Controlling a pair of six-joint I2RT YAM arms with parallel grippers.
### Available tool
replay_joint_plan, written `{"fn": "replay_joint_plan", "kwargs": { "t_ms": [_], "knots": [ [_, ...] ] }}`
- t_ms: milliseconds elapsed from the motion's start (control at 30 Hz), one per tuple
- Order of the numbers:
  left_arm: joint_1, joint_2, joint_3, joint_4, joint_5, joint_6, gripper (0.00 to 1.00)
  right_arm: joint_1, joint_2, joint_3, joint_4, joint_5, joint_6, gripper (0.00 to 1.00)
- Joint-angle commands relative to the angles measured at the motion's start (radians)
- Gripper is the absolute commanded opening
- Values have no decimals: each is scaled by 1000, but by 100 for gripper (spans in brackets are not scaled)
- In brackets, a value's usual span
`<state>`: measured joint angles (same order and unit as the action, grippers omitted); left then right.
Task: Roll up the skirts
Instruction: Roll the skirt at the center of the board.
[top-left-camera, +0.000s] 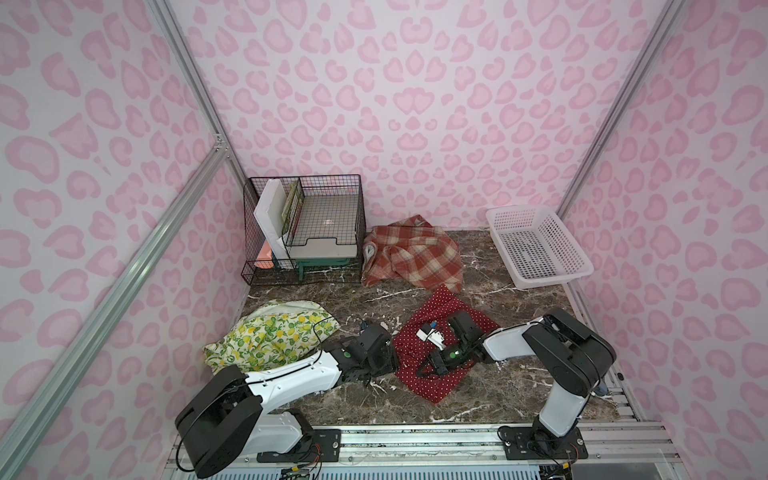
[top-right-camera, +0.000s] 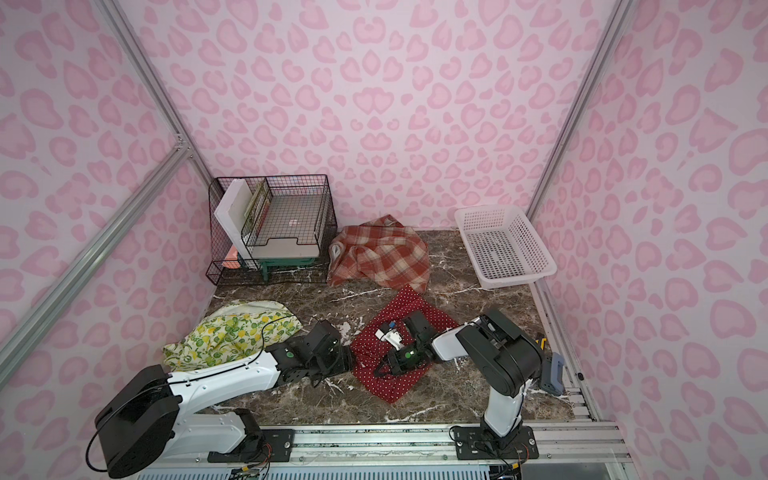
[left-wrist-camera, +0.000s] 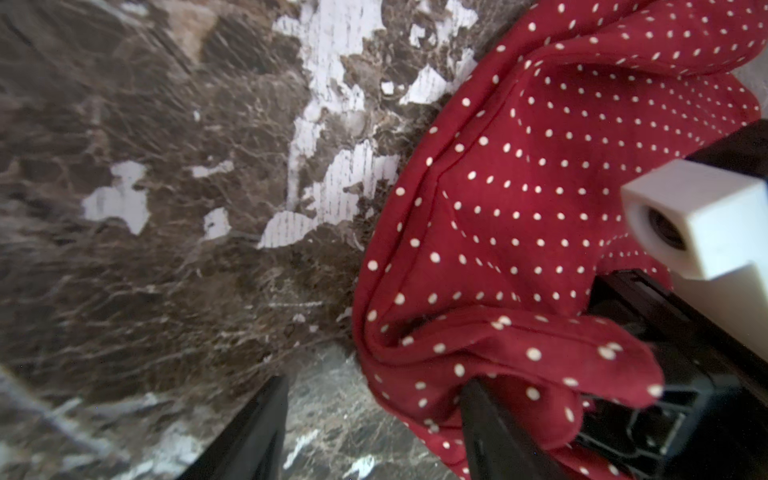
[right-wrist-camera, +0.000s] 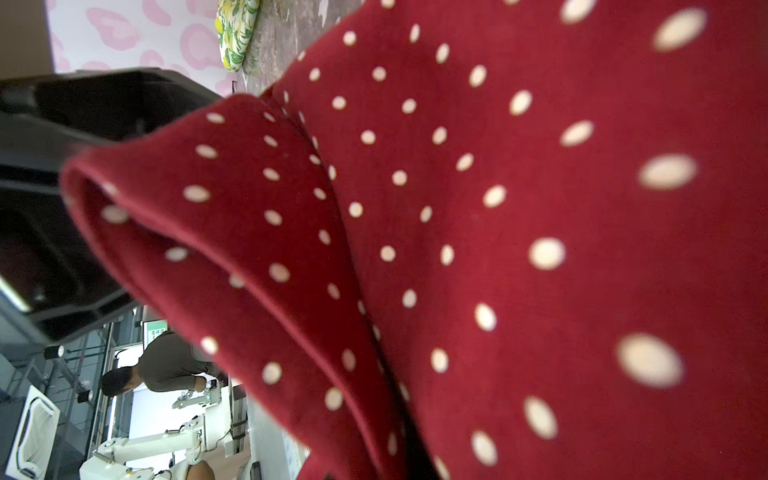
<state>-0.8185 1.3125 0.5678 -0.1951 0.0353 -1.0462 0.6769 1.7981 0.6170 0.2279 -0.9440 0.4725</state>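
A red polka-dot skirt (top-left-camera: 441, 302) is spread mid-table on the marble table (top-left-camera: 498, 374). Its cloth is pinched by the clenched right gripper (top-left-camera: 430, 365). The left gripper (left-wrist-camera: 376, 382) is held released, one finger draped by cloth.

On brown marble tabletop (top-left-camera: 478, 399): wire rack (top-left-camera: 332, 195) at eleven o'clock, plaid skirt (top-left-camera: 415, 253) at twelve, white basket (top-left-camera: 567, 243) at two, lemon skirt (top-left-camera: 270, 336) at nine, polka-dot skirt (top-left-camera: 432, 382) at centre.
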Motion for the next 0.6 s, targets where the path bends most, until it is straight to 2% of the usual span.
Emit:
{"fn": "replay_joint_plan", "kwargs": {
  "t_ms": [0, 167, 367, 500, 567],
  "knots": [
    [0, 26, 5, 34, -50, -18, 69, -13, 18, 1, -56, 96, -20, 0],
    [1, 72, 46, 14, -96, 9, 71, -30, 42, 6, -53, 72, -17, 1],
    [2, 176, 82, 61, -77, 19, 71, -35, 74, 25, -81, 65, -21, 17],
    [3, 239, 80, 81, -37, 7, 67, -50, 76, 24, -87, 66, -18, 18],
    [2, 253, 73, 78, -27, 6, 60, -61, 72, 17, -85, 65, -13, 18]
  ]
}}
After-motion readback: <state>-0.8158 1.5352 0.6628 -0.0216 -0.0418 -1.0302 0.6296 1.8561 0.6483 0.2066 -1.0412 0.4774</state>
